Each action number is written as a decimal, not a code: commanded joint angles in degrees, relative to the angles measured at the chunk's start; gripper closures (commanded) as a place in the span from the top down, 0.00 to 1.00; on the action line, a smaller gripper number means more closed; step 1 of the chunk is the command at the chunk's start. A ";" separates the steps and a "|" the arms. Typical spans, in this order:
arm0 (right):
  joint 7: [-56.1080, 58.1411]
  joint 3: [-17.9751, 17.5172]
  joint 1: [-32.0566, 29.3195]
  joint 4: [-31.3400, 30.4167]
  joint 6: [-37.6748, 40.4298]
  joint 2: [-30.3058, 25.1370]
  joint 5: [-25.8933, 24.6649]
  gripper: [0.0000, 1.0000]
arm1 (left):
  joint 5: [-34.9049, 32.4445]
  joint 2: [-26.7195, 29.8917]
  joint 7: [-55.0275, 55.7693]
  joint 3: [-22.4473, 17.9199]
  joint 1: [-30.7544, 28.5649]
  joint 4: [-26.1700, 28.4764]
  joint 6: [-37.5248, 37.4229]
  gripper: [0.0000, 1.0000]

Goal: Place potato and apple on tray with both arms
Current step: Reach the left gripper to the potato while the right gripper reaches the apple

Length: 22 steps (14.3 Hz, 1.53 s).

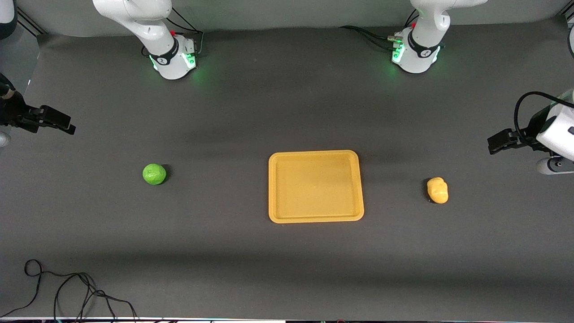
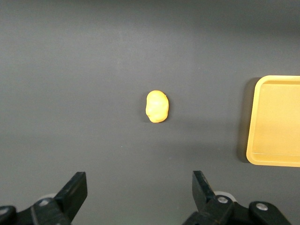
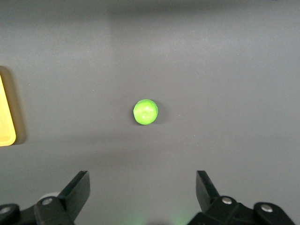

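Front view: flat rectangular orange-yellow plastic tray [image 1: 316,186] with rounded corners and a low raised rim sits on the dark grey table [image 1: 287,260], nothing on it. Small round bright green apple [image 1: 154,174] lies well apart from the tray, toward the right arm's end of the table. Small lumpy oblong glossy yellow-orange potato [image 1: 437,190] lies well apart from the tray, toward the left arm's end — tray between the two.

Right gripper [image 1: 58,123]: up in the air over the right arm's end of the table, fingers spread wide, holding nothing. Apple is not between the fingers; in the front view it lies lower than this gripper and closer to the tray.

Left gripper [image 1: 500,142]: up in the air over the left arm's end of the table. Potato lies lower in the front view than this gripper and closer to the tray.

Left wrist view: both black fingers [image 2: 75,190] spread wide apart, empty; potato [image 2: 157,106] lies on the bare table ahead of the gap, clear of both tips. One edge of the tray [image 2: 276,121] shows at the side.

Right wrist view: fingers [image 3: 77,190] likewise wide apart (empty); apple [image 3: 146,111] ahead of the gap, untouched — a corner of the tray [image 3: 5,126] at the picture's edge.

A loose black cable [image 1: 67,291] lies at the table edge nearest the front camera.
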<state>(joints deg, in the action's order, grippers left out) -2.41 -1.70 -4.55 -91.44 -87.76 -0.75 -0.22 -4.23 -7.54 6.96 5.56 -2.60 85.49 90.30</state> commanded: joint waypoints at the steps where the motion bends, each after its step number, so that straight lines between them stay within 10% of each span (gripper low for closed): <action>1: 0.66 -0.15 1.11 1.96 0.93 0.93 -1.45 1.00 | 2.63 2.08 -0.55 -0.03 -1.87 0.71 -0.47 1.00; 13: 1.45 -0.15 1.21 1.70 0.14 1.37 -0.57 0.99 | 4.32 5.96 -6.79 0.06 -4.60 13.98 7.86 1.00; 22: 2.24 0.29 1.12 -6.37 -7.40 0.84 -0.40 0.99 | 4.14 -5.18 -6.61 0.15 -3.90 29.64 36.86 1.00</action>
<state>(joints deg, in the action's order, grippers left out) -1.36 -1.88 -3.74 -93.67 -90.87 0.34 -0.34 -0.22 -8.40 1.02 6.06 -7.13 114.72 122.99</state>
